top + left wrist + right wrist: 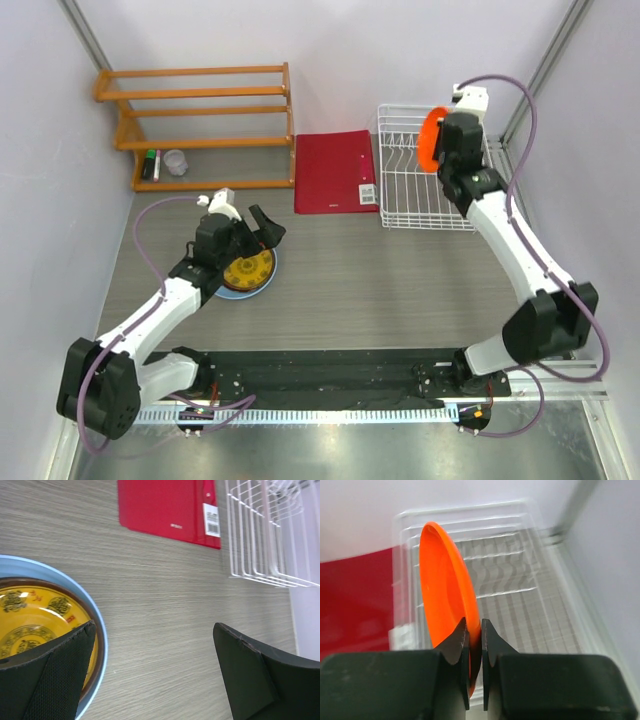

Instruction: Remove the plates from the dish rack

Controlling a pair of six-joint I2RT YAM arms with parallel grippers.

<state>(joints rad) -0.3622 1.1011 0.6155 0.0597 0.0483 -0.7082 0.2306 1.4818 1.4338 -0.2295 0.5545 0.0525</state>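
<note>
Over rack (420, 205): orange plate (429, 140) (upright)

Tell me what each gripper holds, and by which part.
The right gripper pinches the orange plate by its rim. The left gripper is open and holds nothing.

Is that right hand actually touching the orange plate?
Touching. In the right wrist view the right hand pinches the orange plate by its rim, one finger on each side.

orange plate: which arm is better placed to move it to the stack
Right: the right gripper is shut on the orange plate over the dish rack; the left gripper hangs open by the yellow plate.
</note>
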